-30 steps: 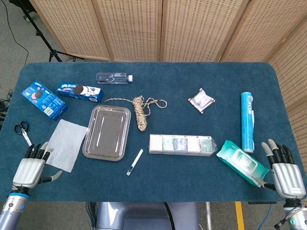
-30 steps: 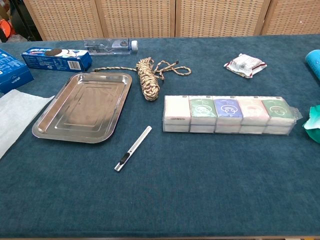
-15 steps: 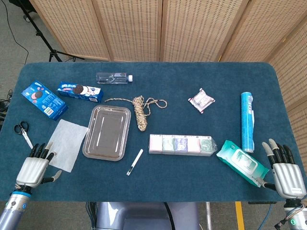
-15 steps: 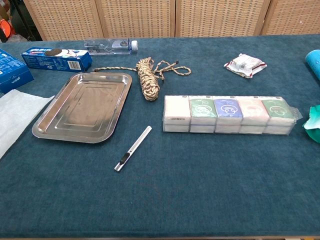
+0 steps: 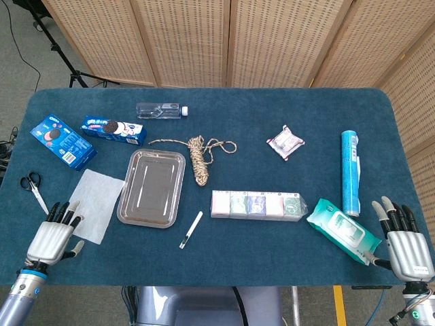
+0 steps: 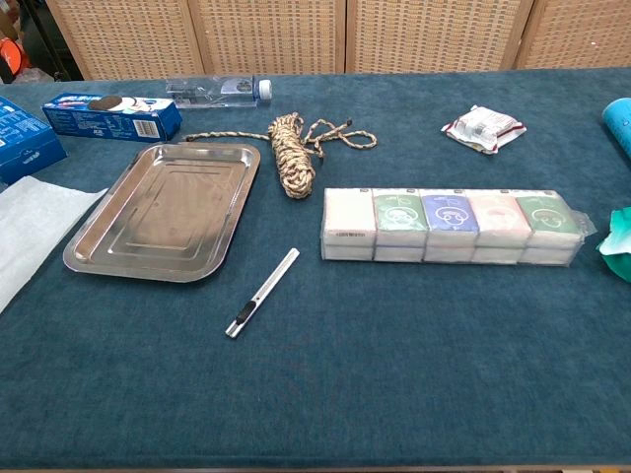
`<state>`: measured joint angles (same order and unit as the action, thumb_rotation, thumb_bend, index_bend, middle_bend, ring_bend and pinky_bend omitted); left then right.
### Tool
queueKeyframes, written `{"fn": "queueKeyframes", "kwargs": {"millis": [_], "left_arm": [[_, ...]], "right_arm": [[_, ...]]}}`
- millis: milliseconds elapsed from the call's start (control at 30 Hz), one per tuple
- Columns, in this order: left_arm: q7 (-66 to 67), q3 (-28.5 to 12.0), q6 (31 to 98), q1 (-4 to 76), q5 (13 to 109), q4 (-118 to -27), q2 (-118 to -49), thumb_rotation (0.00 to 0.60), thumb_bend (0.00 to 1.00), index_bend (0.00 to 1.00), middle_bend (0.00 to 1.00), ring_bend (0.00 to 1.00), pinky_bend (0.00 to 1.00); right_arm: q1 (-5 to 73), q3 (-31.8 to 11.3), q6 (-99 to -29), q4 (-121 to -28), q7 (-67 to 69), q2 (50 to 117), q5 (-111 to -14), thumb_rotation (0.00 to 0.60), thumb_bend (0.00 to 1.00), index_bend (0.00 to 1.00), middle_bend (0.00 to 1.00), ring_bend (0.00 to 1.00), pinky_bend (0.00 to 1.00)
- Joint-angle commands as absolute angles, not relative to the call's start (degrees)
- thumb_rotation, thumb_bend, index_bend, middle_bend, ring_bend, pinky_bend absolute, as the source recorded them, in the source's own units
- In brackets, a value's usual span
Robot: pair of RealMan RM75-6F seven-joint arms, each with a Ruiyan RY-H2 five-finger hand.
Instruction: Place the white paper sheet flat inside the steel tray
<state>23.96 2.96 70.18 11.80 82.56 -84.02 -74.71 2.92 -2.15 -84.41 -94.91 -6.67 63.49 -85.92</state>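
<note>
Now | left hand splayed, empty, maybe touching paper sheet | right hand likewise empty.

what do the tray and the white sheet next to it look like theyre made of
Tray: looks like polished steel, silvery and glossy, with bright reflections along its raised rim and stamped base. White sheet: probably thin paper or tissue, matte and lying flat on the blue cloth; the exact kind cannot be told.

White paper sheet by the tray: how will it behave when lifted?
The white paper sheet lies thin and flat on the cloth, so it probably flops and droops from one edge. Likely very light, and hard to pinch off the fabric. The left robot hand is open near its corner.
</note>
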Motion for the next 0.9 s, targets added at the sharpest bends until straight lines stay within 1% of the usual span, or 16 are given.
{"fn": "queueKeyframes", "kwargs": {"millis": [33, 667, 900], "left_arm": [[24.0, 3.4, 69.6, 12.1, 82.8, -83.6, -75.1, 0.393, 0.35, 0.28, 0.00, 0.00, 0.00], [26.2, 4.4, 69.3, 12.3, 83.9, -81.6, -76.7, 0.398, 0.35, 0.29, 0.00, 0.00, 0.00], [27.3, 4.4, 69.8, 12.2, 84.3, -80.2, -77.9, 0.412, 0.36, 0.29, 0.00, 0.00, 0.00]], "right_arm": [[2.9, -2.2, -84.5, -94.9, -6.6, 63.5, -85.9, 0.600, 0.00, 0.00, 0.00, 0.00, 0.00], [2.8, -2.5, -85.0, -94.8, -6.3, 63.5, -85.9, 0.600, 0.00, 0.00, 0.00, 0.00, 0.00], [2.7, -2.6, -85.1, -94.8, -6.3, 63.5, -85.9, 0.600, 0.00, 0.00, 0.00, 0.00, 0.00]]}}
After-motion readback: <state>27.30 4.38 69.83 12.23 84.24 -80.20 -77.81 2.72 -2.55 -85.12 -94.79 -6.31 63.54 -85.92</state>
